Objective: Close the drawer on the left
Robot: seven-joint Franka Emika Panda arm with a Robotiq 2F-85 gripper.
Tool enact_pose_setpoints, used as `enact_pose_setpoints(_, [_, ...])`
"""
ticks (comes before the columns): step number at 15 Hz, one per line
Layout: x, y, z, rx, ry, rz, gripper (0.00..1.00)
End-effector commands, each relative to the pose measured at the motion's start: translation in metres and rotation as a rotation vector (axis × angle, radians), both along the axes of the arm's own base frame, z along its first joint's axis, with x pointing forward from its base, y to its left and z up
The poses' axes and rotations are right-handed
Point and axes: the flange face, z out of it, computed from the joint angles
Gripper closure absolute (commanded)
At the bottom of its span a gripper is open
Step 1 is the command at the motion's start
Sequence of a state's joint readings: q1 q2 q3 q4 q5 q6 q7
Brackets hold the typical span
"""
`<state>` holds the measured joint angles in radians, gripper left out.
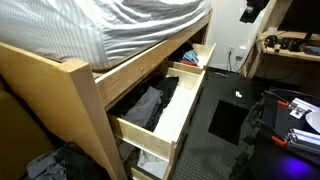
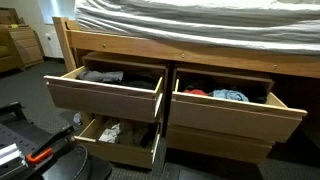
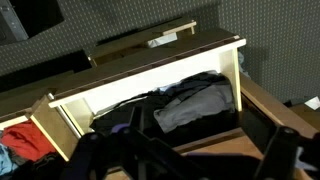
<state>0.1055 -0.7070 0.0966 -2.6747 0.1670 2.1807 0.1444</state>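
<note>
Bedroom with dark carpet [image 3: 270, 40] and a pale-wood bed frame [image 2: 170, 55] under a striped mattress [image 1: 120, 25].

The drawer [image 3: 150, 82] sits straight ahead of the gripper [image 3: 195, 160] in the wrist view. It is pulled out, with its flat front on the far side of the fingers. It holds dark grey and black clothes [image 3: 195, 100], heaped just beyond the fingertips.

The gripper shows as two dark, blurred fingers [image 3: 110, 150] low in the wrist picture. They are spread wide with nothing between them and are not touching the drawer.

In both exterior views the drawer [image 2: 100, 100] [image 1: 175, 115] is the upper one of a stacked pair and stands open, with the clothes [image 2: 105, 76] visible inside.

Counted in an exterior view, there are three open drawers:
- **The drawer:** the upper one of the stack.
- **The sock drawer** [image 2: 115, 150]: directly under it, with white pieces inside.
- **The third drawer** [image 2: 235, 118]: beside it under the same rail, holding red and light blue clothes.

The wrist view shows all three of them. Off to the side of the gripper, at the picture's edge, is the wall of the third drawer [image 3: 45, 125] with a red cloth [image 3: 22, 140] in it.

Farther from the gripper, past the drawer's front, a pale strip [image 3: 165, 40] lies in the sock drawer. Any print on it is too small to read.

A black floor mat [image 1: 228, 118] lies on the carpet near the drawer's front.
</note>
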Motion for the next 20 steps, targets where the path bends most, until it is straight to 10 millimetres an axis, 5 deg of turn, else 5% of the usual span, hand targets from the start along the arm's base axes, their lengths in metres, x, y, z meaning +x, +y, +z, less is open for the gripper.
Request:
enact_pose_setpoints(1, [0.000,0.000,0.001,0.000,0.001,0.000,0.00])
enact_pose_setpoints(11, [-0.040,0.027,0.029,-0.239,0.486,-0.209,0.00])
enact_pose_setpoints(15, [-0.046,0.028,0.029,-0.217,0.428,-0.172,0.00])
enact_pose_setpoints(16, [-0.041,0.051,0.049,-0.249,0.366,-0.234,0.00])
enact_pose_setpoints(17, [-0.053,0.031,0.024,-0.258,0.346,-0.279,0.00])
enact_pose_setpoints(20, [-0.073,0.022,-0.036,-0.319,0.264,-0.384,0.00])
